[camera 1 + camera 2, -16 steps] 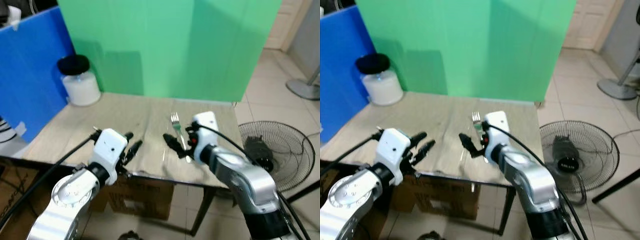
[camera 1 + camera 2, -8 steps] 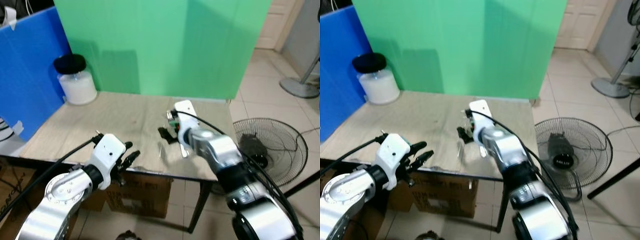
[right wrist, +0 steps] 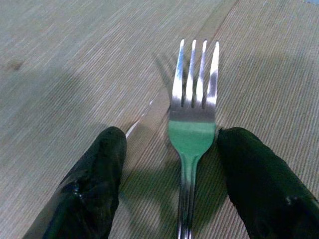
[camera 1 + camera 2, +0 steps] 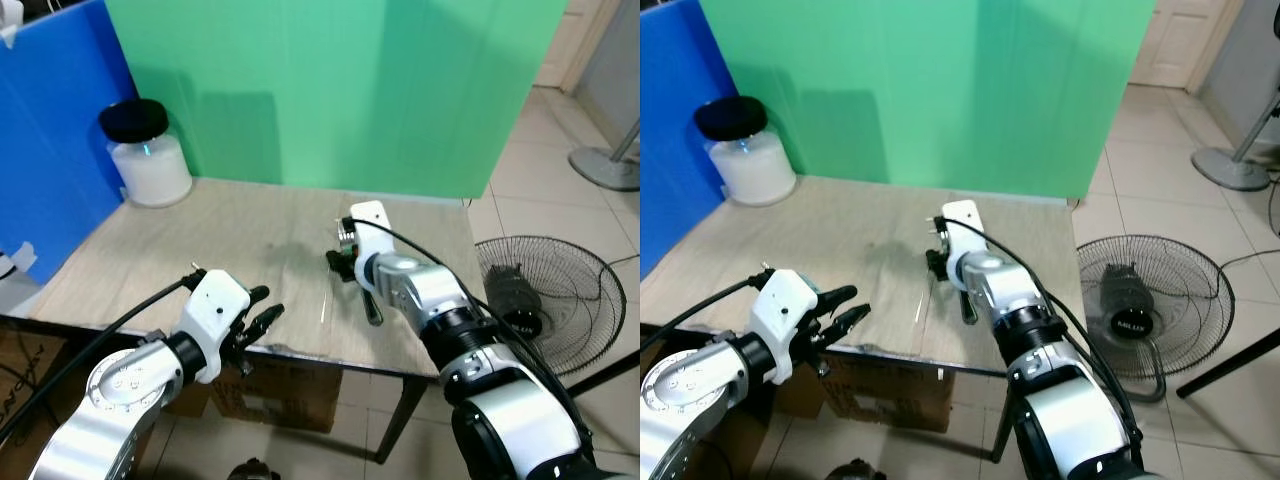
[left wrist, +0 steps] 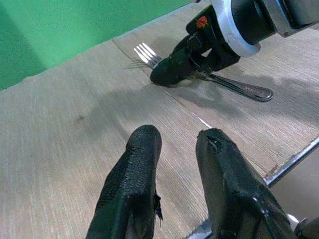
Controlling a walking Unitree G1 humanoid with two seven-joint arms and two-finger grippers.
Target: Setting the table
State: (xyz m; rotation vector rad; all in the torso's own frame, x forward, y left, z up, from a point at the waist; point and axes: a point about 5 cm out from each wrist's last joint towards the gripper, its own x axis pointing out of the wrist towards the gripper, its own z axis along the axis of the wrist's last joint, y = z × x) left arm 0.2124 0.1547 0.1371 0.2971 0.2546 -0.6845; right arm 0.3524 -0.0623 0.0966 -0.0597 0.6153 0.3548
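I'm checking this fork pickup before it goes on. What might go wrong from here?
The fork lies flat on the table between the open fingers of the right gripper. Closing on so thin a piece could make the fingertips scrape the tabletop or push the fork aside. The fork's handle end lies well back from the table's front edge, so a small nudge should not send it off.

Silver fork (image 3: 193, 119) reflecting green on its neck; beige worktop (image 4: 200, 240) with fine woven grain; black-fingered right gripper (image 3: 174, 184) and left gripper (image 5: 182, 164); green backdrop (image 4: 330, 90); blue panel (image 4: 50, 130); white jar (image 4: 150, 165), black lid.
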